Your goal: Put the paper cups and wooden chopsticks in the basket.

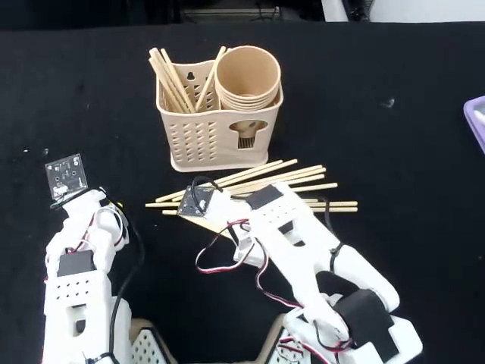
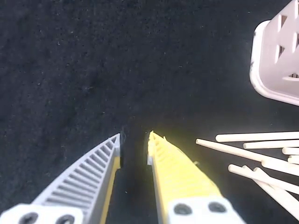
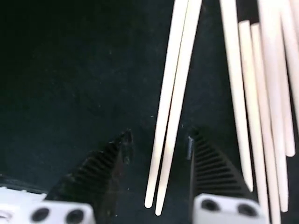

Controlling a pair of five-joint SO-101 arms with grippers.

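The right tool, two dark ribbed wedge fingers, is released. Its tips straddle, without touching, a pair of chopsticks, slim pale wood lying side by side on the tabletop, which is matte black and cloth-like. This pair belongs to the loose chopsticks fanned flat there. At 9 o'clock of that pile, the left tool, one grey ribbed finger and one yellow, is slightly parted, grasps nothing and hangs over bare black. At 12 o'clock of the pile stands the basket, beige plastic with slotted walls. Its 3 o'clock compartment holds stacked tan paper cups; its 9 o'clock compartment holds leaning basket chopsticks.
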